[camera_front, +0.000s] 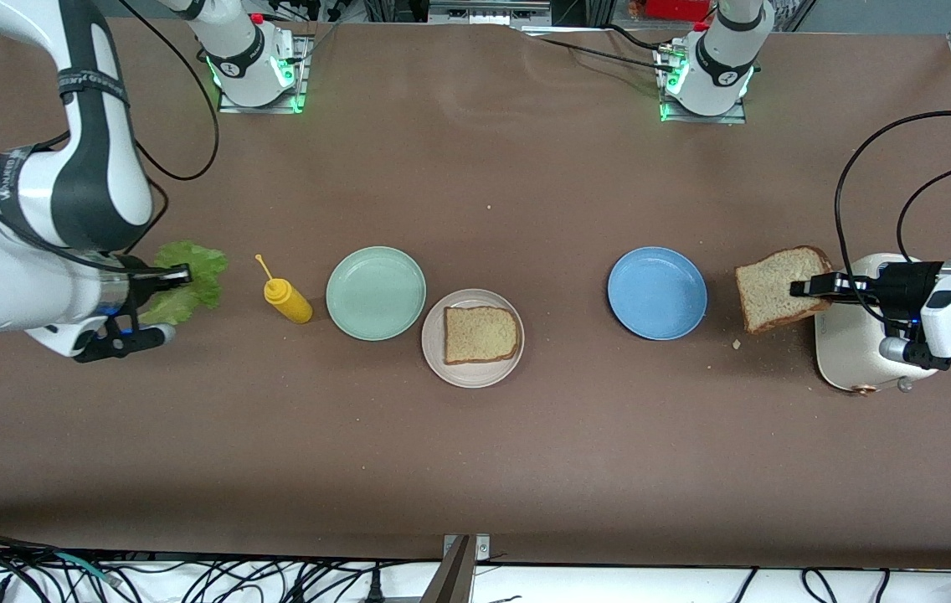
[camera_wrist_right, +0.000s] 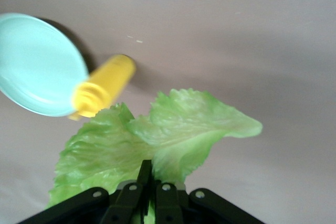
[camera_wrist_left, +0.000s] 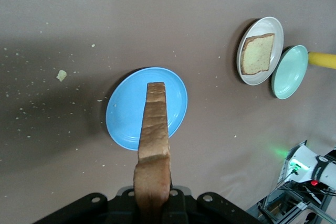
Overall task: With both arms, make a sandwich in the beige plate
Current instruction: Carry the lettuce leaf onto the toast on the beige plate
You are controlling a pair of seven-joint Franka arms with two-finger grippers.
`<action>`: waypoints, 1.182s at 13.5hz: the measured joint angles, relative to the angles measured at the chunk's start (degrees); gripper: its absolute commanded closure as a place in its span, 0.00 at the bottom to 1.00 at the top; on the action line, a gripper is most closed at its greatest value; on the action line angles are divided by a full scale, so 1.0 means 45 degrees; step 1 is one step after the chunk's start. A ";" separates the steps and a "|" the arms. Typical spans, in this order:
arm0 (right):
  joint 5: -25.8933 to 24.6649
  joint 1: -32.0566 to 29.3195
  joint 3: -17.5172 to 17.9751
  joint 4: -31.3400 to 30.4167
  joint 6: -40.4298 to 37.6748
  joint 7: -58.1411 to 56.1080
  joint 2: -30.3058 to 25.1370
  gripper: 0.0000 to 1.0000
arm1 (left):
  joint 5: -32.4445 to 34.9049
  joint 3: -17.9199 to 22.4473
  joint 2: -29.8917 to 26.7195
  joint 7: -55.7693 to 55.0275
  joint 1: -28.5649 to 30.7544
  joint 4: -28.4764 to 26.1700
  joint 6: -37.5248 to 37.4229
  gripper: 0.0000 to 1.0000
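One bread slice (camera_front: 480, 334) lies flat in the beige plate (camera_front: 434, 352) at the table's middle. My left gripper (camera_front: 810, 287) is shut on a second bread slice (camera_front: 777, 289) and holds it up between the blue plate and a white toaster; in the left wrist view the slice (camera_wrist_left: 155, 135) hangs edge-on over the blue plate (camera_wrist_left: 123, 116). My right gripper (camera_front: 174, 276) is shut on a ruffled green lettuce leaf (camera_front: 191, 280) and holds it above the table at the right arm's end; the leaf (camera_wrist_right: 157, 140) fills the lower middle of the right wrist view.
A yellow mustard bottle (camera_front: 286, 300) lies between the lettuce and a mint-green plate (camera_front: 375, 292), which touches the beige plate. The blue plate (camera_front: 657, 292) sits toward the left arm's end. A white toaster (camera_front: 852, 352) stands under the left gripper. Crumbs lie near it.
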 measured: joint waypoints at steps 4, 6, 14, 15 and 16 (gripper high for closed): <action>0.0774 0.1094 0.1098 0.0013 0.0475 0.3766 0.0057 1.00 | -0.0030 0.0000 0.0000 0.0000 0.0059 0.0000 -0.0008 1.00; 0.1159 0.1465 0.1495 0.0013 0.1340 0.5159 0.0176 1.00 | -0.0032 -0.0001 0.0000 0.0000 0.0059 0.0002 -0.0011 1.00; 0.2344 0.4000 0.1635 -0.0006 0.5643 0.9341 0.1828 1.00 | -0.0034 -0.0009 0.0010 0.0000 0.0059 0.0003 -0.0037 1.00; 0.2358 0.4210 0.1635 -0.0012 0.6332 0.9713 0.2134 1.00 | -0.0034 -0.0010 0.0013 0.0000 0.0059 0.0003 -0.0039 1.00; 0.2374 0.4398 0.1639 -0.0017 0.7056 1.0039 0.2449 1.00 | -0.0034 -0.0010 0.0016 0.0000 0.0059 0.0003 -0.0041 1.00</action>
